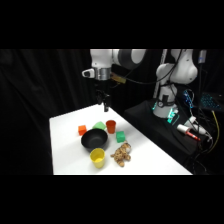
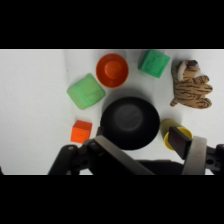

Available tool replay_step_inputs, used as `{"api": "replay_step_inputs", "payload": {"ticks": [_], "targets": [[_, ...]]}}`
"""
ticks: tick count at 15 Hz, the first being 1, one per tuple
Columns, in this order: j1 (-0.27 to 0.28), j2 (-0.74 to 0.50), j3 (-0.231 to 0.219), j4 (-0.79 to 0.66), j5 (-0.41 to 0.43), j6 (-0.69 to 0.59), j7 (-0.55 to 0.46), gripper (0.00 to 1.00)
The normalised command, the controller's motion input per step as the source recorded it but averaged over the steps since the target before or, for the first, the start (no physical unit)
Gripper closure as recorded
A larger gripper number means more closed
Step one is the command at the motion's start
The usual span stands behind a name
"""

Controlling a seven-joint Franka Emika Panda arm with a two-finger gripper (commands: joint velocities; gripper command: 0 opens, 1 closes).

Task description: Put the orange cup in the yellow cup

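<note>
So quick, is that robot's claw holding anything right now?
End effector: holding nothing, high above the white table; it is open. The small red-orange plastic cup stands untouched on the table.

Upright orange cup (image 2: 112, 70) and yellow cup (image 2: 173, 131), well apart.

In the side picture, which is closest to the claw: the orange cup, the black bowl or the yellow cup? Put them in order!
Going by the side view, from the claw:
1. The orange cup, just below the claw, at the far side of the table.
2. The black bowl, in the middle of the group.
3. The yellow cup, at the near edge, farthest away.
</note>
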Motion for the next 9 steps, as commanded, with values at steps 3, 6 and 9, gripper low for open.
{"api": "replay_step_inputs", "payload": {"ticks": [3, 6, 9], "targets": [[-0.017, -0.01, 0.016, -0.02, 0.014, 0.03, -0.01, 0.00], [-0.028, -0.04, 0.004, -0.08, 0.062, 0.12, -0.04, 0.00], [-0.038, -0.07, -0.007, -0.16, 0.083, 0.23, -0.04, 0.00]]}}
